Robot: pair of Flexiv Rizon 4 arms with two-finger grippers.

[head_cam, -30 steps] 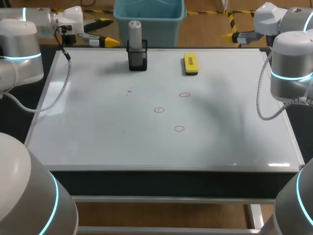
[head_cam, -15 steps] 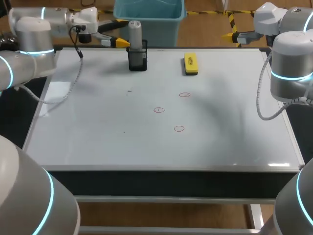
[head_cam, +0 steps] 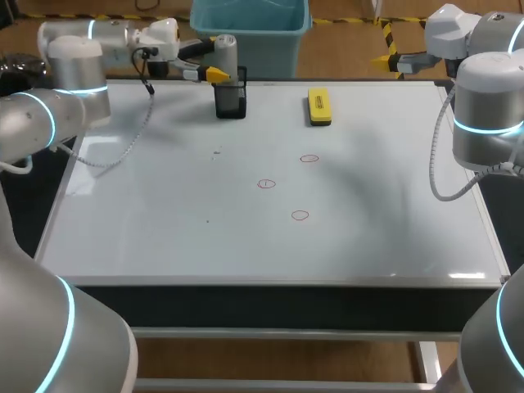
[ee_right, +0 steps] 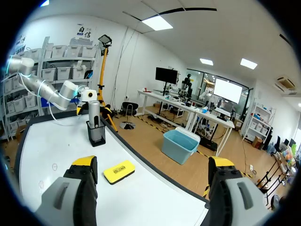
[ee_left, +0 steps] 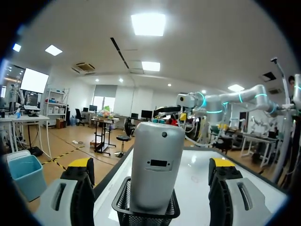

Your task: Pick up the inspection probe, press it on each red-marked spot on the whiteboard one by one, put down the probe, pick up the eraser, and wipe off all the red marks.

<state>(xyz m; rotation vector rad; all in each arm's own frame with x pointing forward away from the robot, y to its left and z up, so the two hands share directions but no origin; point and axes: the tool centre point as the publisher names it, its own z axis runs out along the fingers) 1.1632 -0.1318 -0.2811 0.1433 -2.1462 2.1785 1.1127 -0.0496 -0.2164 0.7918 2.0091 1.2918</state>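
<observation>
The grey inspection probe (head_cam: 226, 51) stands upright in a black mesh holder (head_cam: 230, 100) at the whiteboard's far edge. My left gripper (head_cam: 209, 60) is level with it and open. In the left wrist view the probe (ee_left: 156, 165) rises from the holder (ee_left: 146, 213) between my fingers (ee_left: 81, 186), with a gap on each side. The yellow eraser (head_cam: 319, 106) lies to the holder's right. Three small red circles (head_cam: 309, 158), (head_cam: 267, 183), (head_cam: 300, 215) mark the middle of the whiteboard (head_cam: 164, 237). My right gripper (head_cam: 383, 57) hangs open beyond the far right corner, the eraser (ee_right: 119, 171) ahead of it.
The left arm's cable (head_cam: 123, 139) droops over the board's far left part. My right arm's elbow (head_cam: 489, 115) stands over the board's right edge. In the right wrist view the probe (ee_right: 94, 115) and my left arm (ee_right: 56, 96) show beyond the eraser.
My left arm has swung right along the far edge, bringing its open fingers to either side of the probe. The right arm has not moved.
</observation>
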